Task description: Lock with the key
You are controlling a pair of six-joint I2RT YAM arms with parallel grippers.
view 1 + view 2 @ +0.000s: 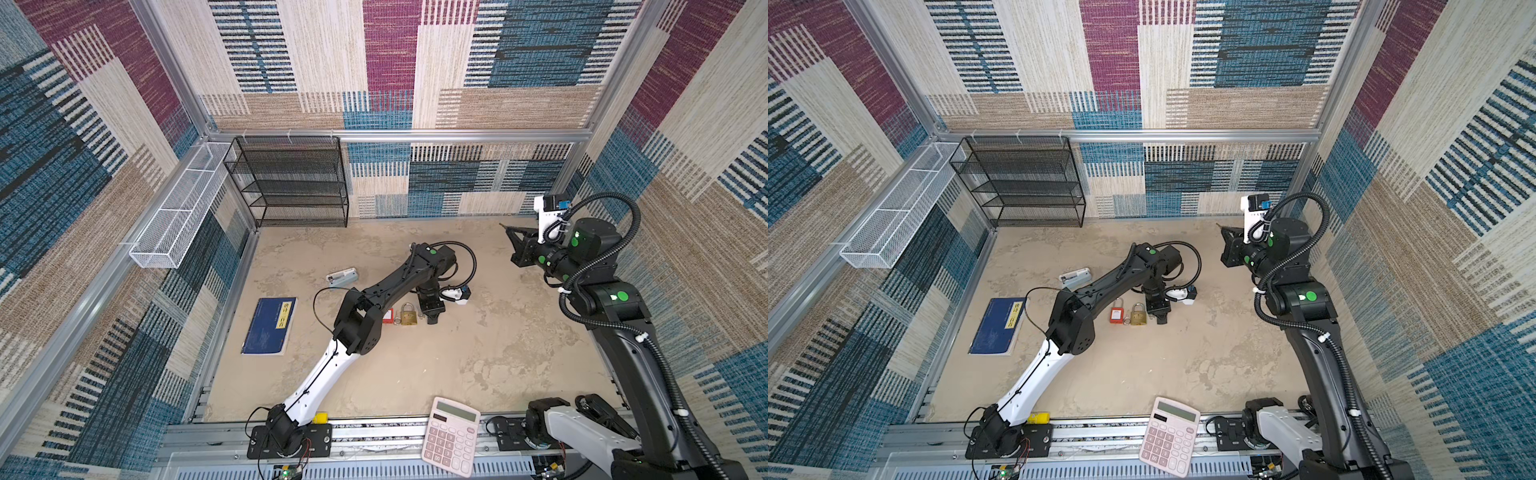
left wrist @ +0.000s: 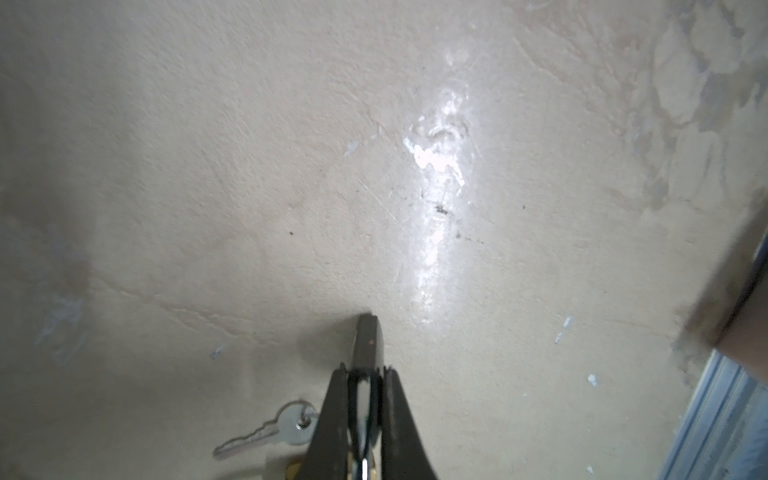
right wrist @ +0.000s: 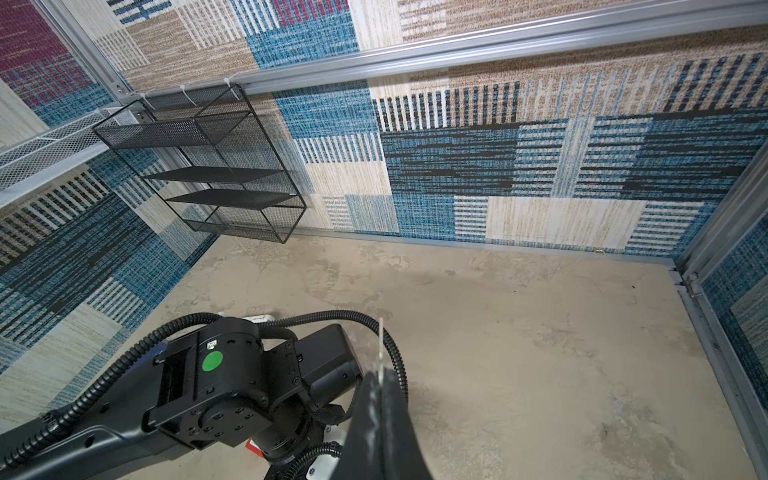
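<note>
Padlocks: three; brass padlock [image 1: 1138, 316]; red padlock [image 1: 1116, 316]; black padlock in my left end effector
Keys: three; two silver keys [image 2: 266, 432]; thin key [image 3: 380, 345] clamped in my right end effector [image 3: 380, 376]
Left end effector [image 2: 365, 374]: together

3 padlocks [image 1: 1138, 318] [image 1: 1116, 316] (brass, red, black), 1 calculator [image 1: 1169, 436], 1 notebook [image 1: 998, 326].

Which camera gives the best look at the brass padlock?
A top view: the brass padlock lies whole beside the red padlock. The left wrist view catches only a brass sliver; the right wrist view shows none.
</note>
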